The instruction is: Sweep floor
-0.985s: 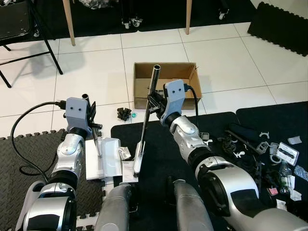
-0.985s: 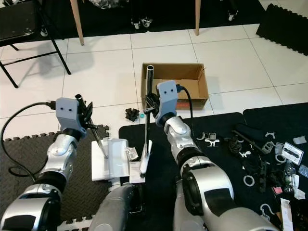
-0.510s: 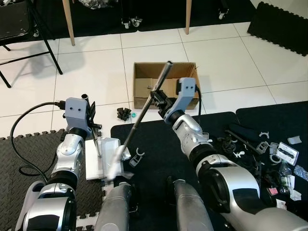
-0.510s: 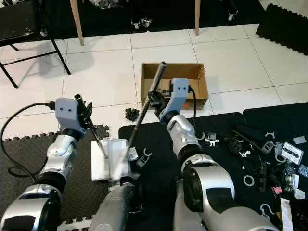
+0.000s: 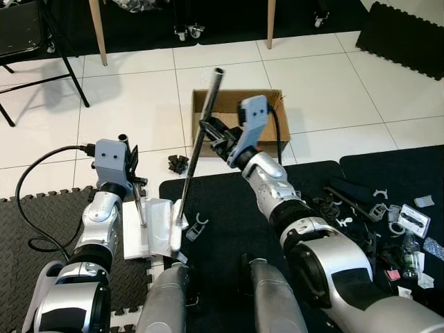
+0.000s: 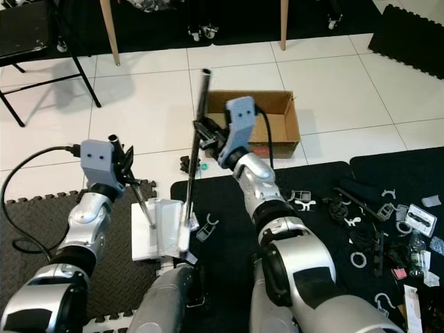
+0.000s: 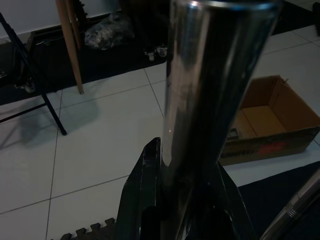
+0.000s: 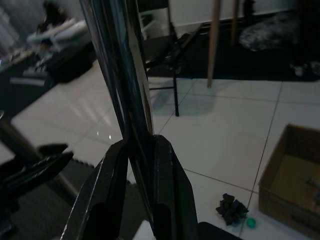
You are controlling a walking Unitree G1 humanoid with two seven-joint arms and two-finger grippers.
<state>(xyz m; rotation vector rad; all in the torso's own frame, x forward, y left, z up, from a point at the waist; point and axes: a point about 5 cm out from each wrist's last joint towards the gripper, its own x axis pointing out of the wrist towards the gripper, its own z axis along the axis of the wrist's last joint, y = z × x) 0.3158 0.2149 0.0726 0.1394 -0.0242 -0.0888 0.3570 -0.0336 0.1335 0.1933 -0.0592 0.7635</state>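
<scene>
My right gripper (image 5: pixel 210 133) is shut on the broom's metal pole (image 5: pixel 200 132), which leans slightly with its top to the right. The white broom head (image 5: pixel 176 229) rests at the right edge of the white dustpan (image 5: pixel 148 232). My left gripper (image 5: pixel 132 158) is shut on the dustpan's handle (image 5: pixel 139 201) and holds the pan on the floor by the mats. In the right wrist view the pole (image 8: pixel 122 85) passes between the black fingers (image 8: pixel 102 195). The left wrist view has the shiny handle tube (image 7: pixel 205 110) between its fingers (image 7: pixel 145 200). A white clip (image 5: pixel 197 225) lies on the black mat beside the broom head.
An open cardboard box (image 5: pixel 270 104) stands on the white tiles ahead. A black clump (image 5: pixel 178 164) and a teal cap (image 5: pixel 192 166) lie near it. Several small parts (image 5: pixel 374 208) litter the black mat to the right. A folding chair (image 5: pixel 28 41) and table legs (image 5: pixel 98 31) stand further off.
The broom swept left from the black mat to the dustpan. Its pole tilted hard, then came nearly upright again. The white clip now lies uncovered. The left arm held still.
</scene>
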